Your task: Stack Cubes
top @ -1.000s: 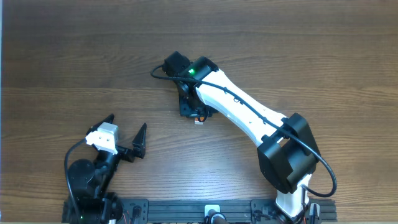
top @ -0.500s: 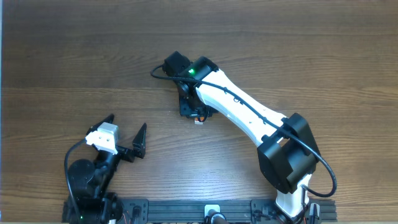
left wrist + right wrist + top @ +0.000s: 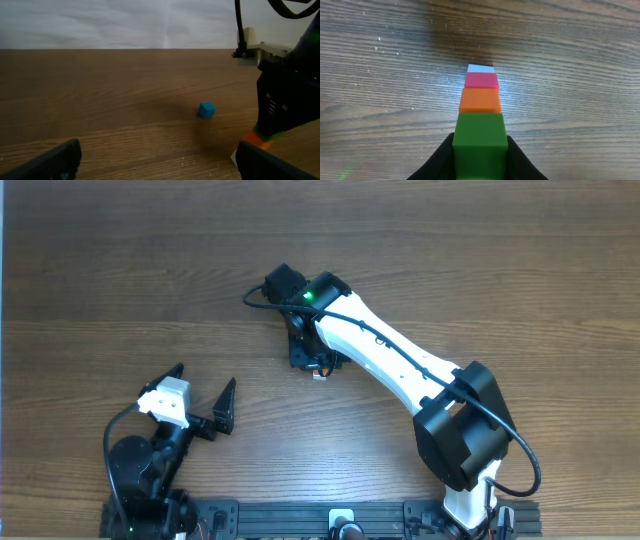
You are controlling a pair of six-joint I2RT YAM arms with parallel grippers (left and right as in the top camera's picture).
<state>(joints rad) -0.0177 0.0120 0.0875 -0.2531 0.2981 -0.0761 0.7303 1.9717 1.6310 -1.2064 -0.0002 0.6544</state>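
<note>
**Four-cube tower held at its top, blue cube off on its own**

A dark wood-grain table (image 3: 120, 270) runs across the whole work surface, and in the left wrist view a plain white wall (image 3: 100, 22) stands behind its far edge.

At the left, the left gripper (image 3: 206, 375) sits close to its base with its jaws released and spread wide, holding nothing.

A blue cube (image 3: 206, 109) lies alone on the wood, apart from the stack.

Near the table's middle a stack stands upright. A white cube (image 3: 481, 68) is at the bottom, a red cube (image 3: 482, 80) on it, and an orange cube (image 3: 480, 100) above that. A green cube (image 3: 480, 132) sits on top.

The right gripper (image 3: 480, 145) grasps the green cube, one black finger pressed against each side.

The white right arm (image 3: 400, 360) slants from its base at the lower right up to the stack, and a green light (image 3: 310, 294) glows at its wrist.
</note>
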